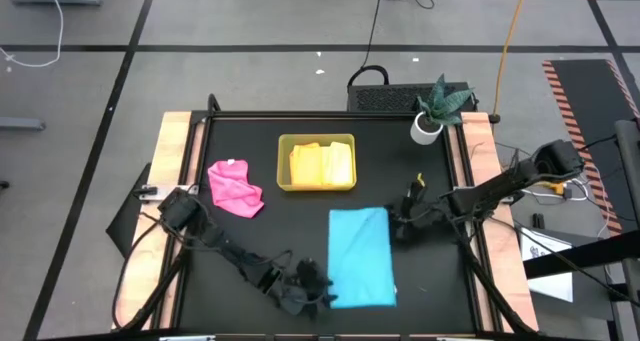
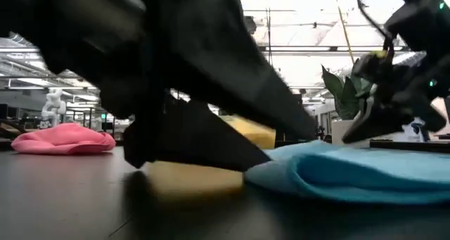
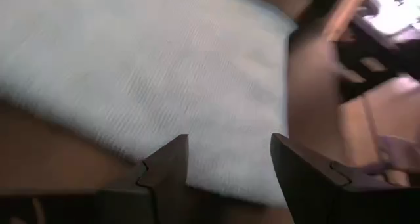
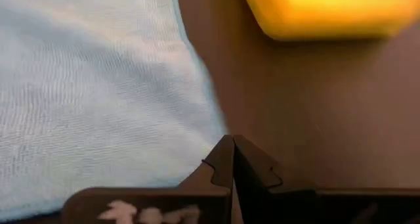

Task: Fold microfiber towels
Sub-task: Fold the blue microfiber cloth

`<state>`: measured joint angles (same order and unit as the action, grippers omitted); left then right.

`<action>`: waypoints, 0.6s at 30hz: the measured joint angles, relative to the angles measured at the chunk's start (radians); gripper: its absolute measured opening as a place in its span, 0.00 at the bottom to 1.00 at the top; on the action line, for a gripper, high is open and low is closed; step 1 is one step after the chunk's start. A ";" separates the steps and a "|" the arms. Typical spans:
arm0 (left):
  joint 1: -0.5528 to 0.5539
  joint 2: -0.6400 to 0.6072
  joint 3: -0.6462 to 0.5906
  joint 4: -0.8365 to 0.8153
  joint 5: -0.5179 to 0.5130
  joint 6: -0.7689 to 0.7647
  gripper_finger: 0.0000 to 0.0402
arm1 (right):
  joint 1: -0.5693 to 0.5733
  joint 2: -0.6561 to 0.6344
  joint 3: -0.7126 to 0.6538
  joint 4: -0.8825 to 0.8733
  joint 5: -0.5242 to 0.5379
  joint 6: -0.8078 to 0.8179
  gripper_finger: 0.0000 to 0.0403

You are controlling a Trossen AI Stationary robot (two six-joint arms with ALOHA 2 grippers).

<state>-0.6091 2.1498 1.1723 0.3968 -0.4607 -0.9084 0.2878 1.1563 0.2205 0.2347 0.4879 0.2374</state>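
At the near bench (image 1: pixel 250 181) edge, my left hand (image 1: pixel 310 293), fingers spread, hovers beside the half-folded soft sky-blue microfiber towel (image 1: pixel 360 256); closing carelessly could drag and unfold it.

My right hand (image 1: pixel 408 219) waits, pressed together.

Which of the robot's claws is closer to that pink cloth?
The left. The left claw sits at the blue towel's near corner, below the pink cloth; the right claw is across the blue towel, farther away.

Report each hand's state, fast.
Left hand: open, empty, at the blue towel's near corner.
Right hand: closed, empty, beside the blue towel's edge.
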 joint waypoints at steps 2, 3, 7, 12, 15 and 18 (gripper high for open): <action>-0.013 -0.005 0.023 0.025 -0.008 0.034 0.54 | 0.007 -0.055 0.000 -0.001 -0.039 -0.007 0.00; -0.017 -0.012 0.034 0.026 -0.024 0.052 0.54 | 0.012 -0.075 0.000 0.015 -0.061 0.003 0.00; -0.020 -0.025 0.064 0.023 -0.070 0.185 0.54 | 0.056 -0.114 -0.017 0.121 -0.235 0.066 0.00; 0.020 -0.025 0.082 -0.013 -0.166 0.338 0.54 | 0.137 -0.055 -0.073 0.298 -0.292 0.142 0.00; 0.084 -0.024 0.081 -0.072 -0.212 0.380 0.54 | 0.150 0.002 -0.091 0.301 -0.209 0.198 0.00; 0.171 -0.024 0.081 -0.102 -0.206 0.405 0.54 | 0.150 0.068 -0.090 0.324 -0.158 0.207 0.00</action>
<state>-0.4380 2.1254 1.2530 0.2952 -0.6663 -0.5031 0.4377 1.2246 0.1303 0.5585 0.3302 0.4442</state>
